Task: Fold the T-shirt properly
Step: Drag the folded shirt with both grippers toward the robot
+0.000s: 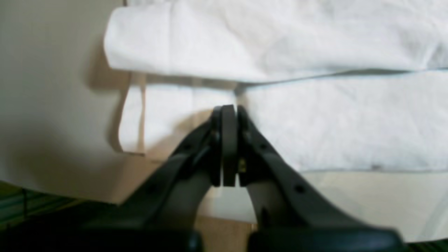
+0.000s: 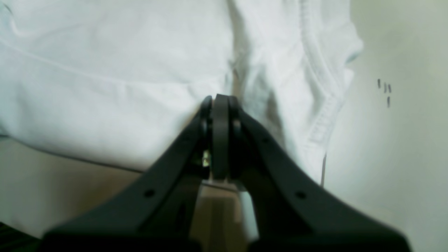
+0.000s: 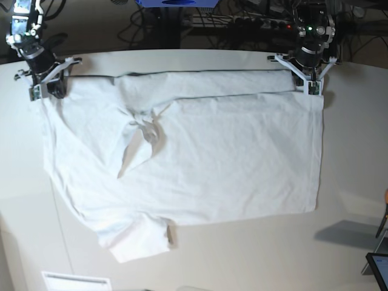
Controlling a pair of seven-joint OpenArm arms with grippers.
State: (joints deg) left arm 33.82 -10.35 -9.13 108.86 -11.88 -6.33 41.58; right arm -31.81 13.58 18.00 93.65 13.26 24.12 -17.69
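The wrinkled white cotton T-shirt (image 3: 182,157) has only its far strip folded; the left gripper (image 3: 313,88) and right gripper (image 3: 40,91) sit clamped together at its far corners, and most folds remain.

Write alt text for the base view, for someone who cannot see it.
A white T-shirt lies spread on an off-white table, its far edge partly folded over. The left gripper and the right gripper, both shut, sit at its two far corners.

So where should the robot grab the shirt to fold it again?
Probably at the two corners of the near long edge of the T-shirt, coming from above. That edge lies flat and single, while the far side is already folded over. The left gripper and right gripper sit shut at the far corners.
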